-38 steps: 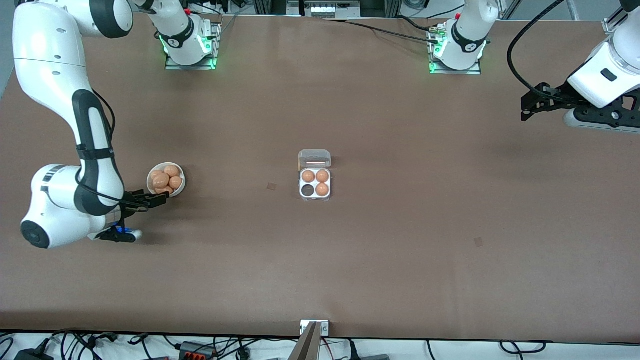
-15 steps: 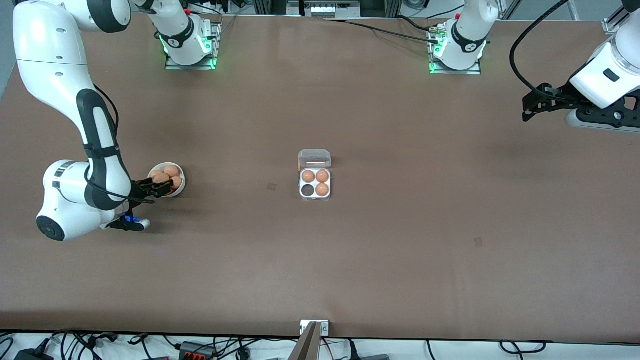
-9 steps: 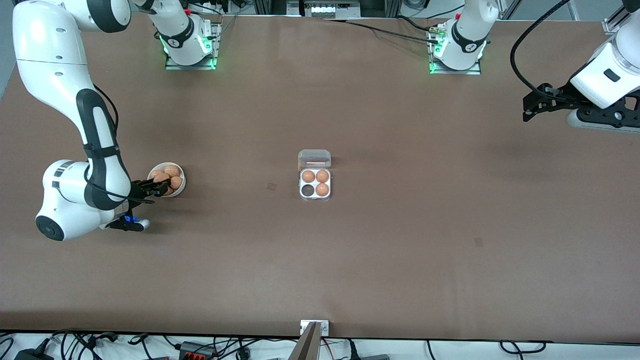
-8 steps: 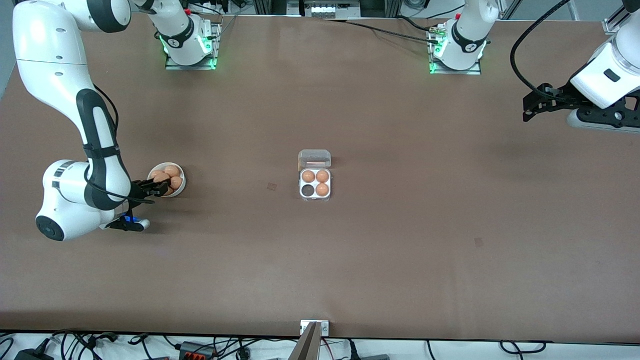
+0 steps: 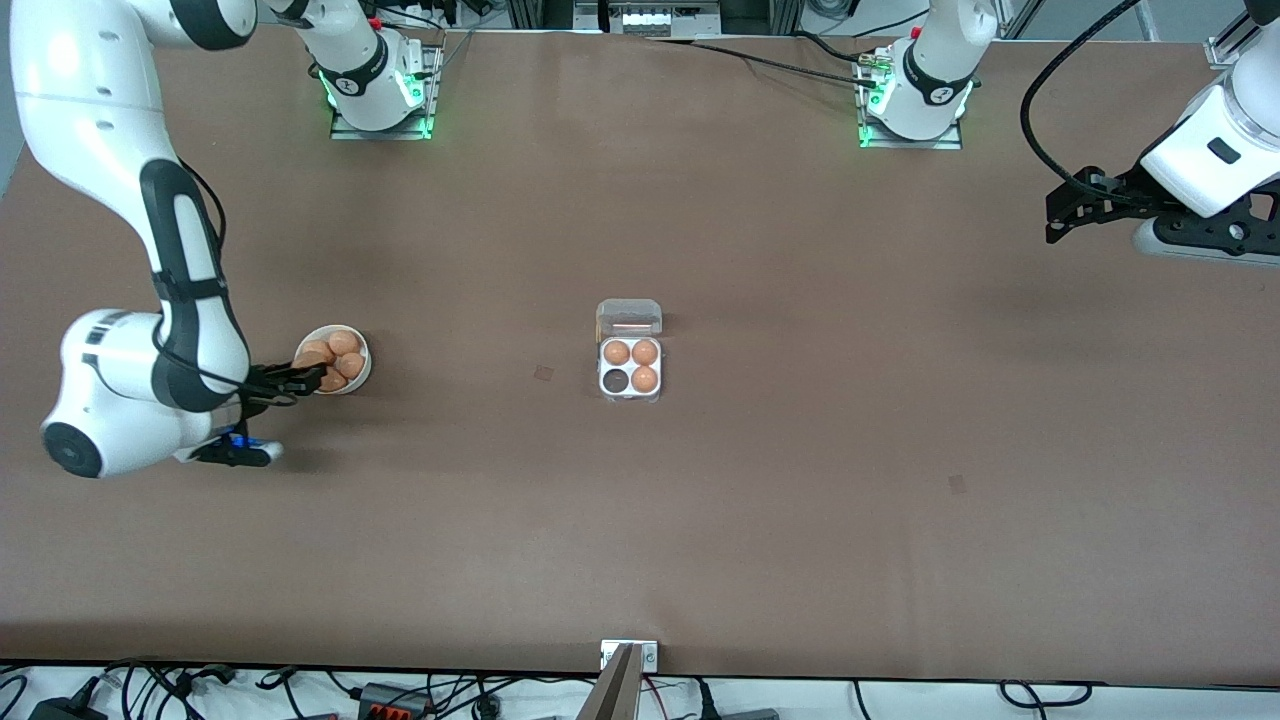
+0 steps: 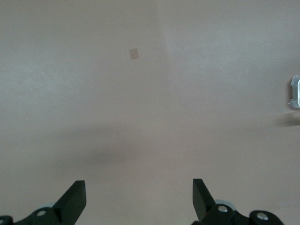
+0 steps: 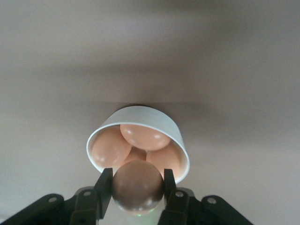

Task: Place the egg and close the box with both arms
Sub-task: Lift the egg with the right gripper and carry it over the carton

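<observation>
My right gripper (image 7: 137,177) is shut on an orange-brown egg (image 7: 137,185), held just above the rim of the white bowl (image 7: 140,113). In the front view the right gripper (image 5: 304,376) hangs over the edge of the bowl (image 5: 364,352) toward the right arm's end of the table. The clear box (image 5: 630,392) sits at mid-table with its lid (image 5: 629,318) open; three cells hold eggs and one cell (image 5: 614,381) shows dark. My left gripper (image 5: 1048,221) waits open over the left arm's end of the table, and in its own view the left gripper (image 6: 137,185) holds nothing.
Several more eggs (image 7: 143,135) lie in the bowl. A corner of the box (image 6: 295,92) shows at the edge of the left wrist view. Small tape squares (image 5: 543,373) (image 5: 957,484) mark the brown table. The arm bases (image 5: 380,95) (image 5: 912,100) stand along the edge farthest from the front camera.
The right gripper has shut on an egg in the bowl and drawn it slightly back toward the right arm's end. The left arm has not moved.
</observation>
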